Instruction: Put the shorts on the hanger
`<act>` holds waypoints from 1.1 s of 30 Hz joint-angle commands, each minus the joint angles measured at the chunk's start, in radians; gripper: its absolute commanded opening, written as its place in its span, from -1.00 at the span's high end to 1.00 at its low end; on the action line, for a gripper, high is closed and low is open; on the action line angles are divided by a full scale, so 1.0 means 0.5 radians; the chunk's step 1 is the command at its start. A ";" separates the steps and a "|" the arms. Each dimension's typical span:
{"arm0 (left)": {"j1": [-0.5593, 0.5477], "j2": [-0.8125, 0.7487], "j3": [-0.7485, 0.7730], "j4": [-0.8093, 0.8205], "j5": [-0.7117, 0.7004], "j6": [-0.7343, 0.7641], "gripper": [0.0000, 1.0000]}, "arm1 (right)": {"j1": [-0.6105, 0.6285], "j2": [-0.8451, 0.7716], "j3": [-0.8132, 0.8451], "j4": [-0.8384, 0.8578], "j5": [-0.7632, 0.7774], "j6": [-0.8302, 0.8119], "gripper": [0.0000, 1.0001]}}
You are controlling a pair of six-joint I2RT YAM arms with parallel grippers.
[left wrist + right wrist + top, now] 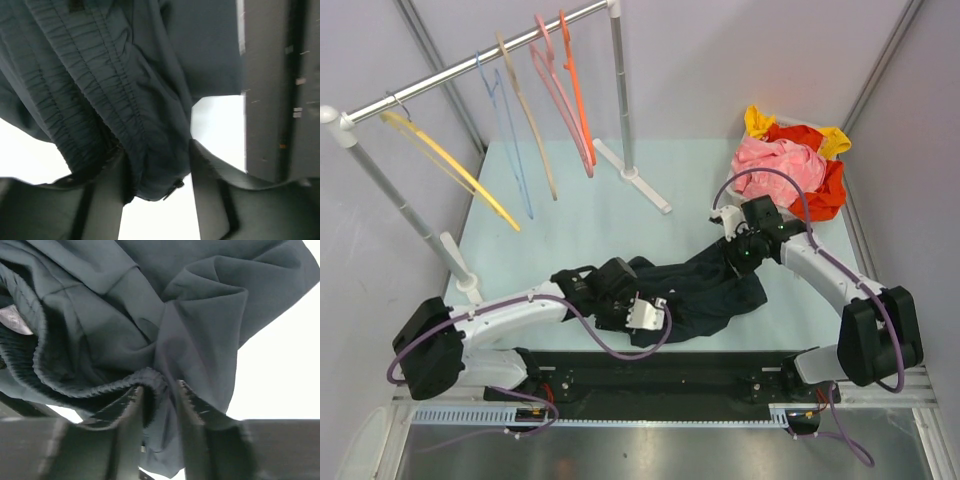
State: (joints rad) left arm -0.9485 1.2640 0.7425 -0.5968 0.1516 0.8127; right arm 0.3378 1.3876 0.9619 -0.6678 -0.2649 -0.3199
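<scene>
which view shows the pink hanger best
The top external view: the pink hanger hangs in full on the rail. The left and right wrist views show only the shorts up close, with no hanger in them at all.

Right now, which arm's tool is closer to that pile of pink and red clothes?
The right tool is nearer: it is opening at the shorts just short of the clothes pile. The left tool is open at the shorts' other end, much farther away.
</scene>
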 commanded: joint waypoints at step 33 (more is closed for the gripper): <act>1.043 -0.344 2.522 0.239 0.114 -1.297 -0.77 | 0.198 0.010 1.776 0.685 -0.437 0.763 -0.55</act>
State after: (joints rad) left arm -0.5377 1.1034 1.9610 -0.5591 0.2371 0.3119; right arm 0.3519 1.3315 1.7050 -0.4084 -0.5137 0.0422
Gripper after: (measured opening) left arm 0.887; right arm 0.799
